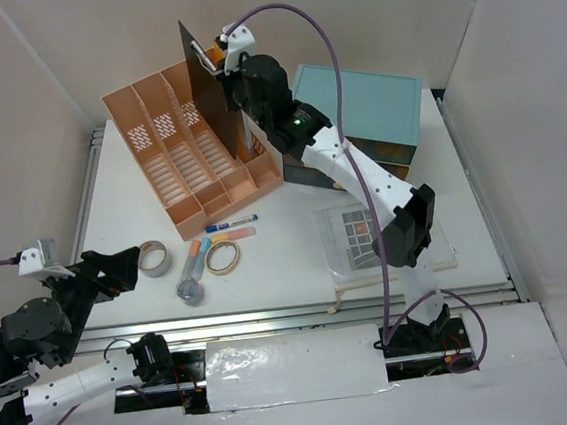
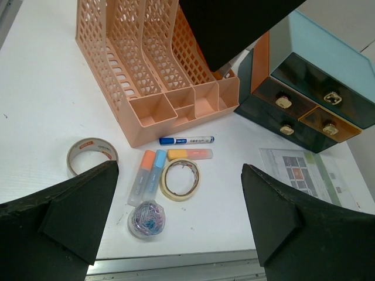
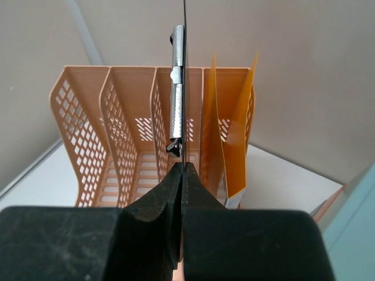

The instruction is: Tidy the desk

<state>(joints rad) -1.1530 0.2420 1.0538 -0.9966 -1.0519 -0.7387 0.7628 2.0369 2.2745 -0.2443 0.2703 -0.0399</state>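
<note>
**Desk and contents, one item held aloft**

- The large white flat desk (image 1: 299,271) with aluminium edge rails is filling the centre of the overhead view, between white panel walls.
- A pink slotted plastic file organizer (image 1: 172,148) is standing at upper left.
- A teal drawer cabinet (image 1: 364,104) is sitting at upper right.
- The right gripper (image 3: 183,167) is reaching to the top centre. Its fingers are pressed together on the edge of a dark flat clipboard with a metal clip (image 1: 211,104), holding it upright over the organizer.
- The left gripper (image 2: 179,175) is hovering at lower left with its fingers spread wide and nothing between them.
- Lying below the organizer:
  - a grey tape roll (image 1: 152,257)
  - a cream masking-tape ring (image 1: 223,258)
  - a blue-capped white marker (image 1: 231,222)
  - a clear tub of paper clips (image 1: 190,289)
</note>
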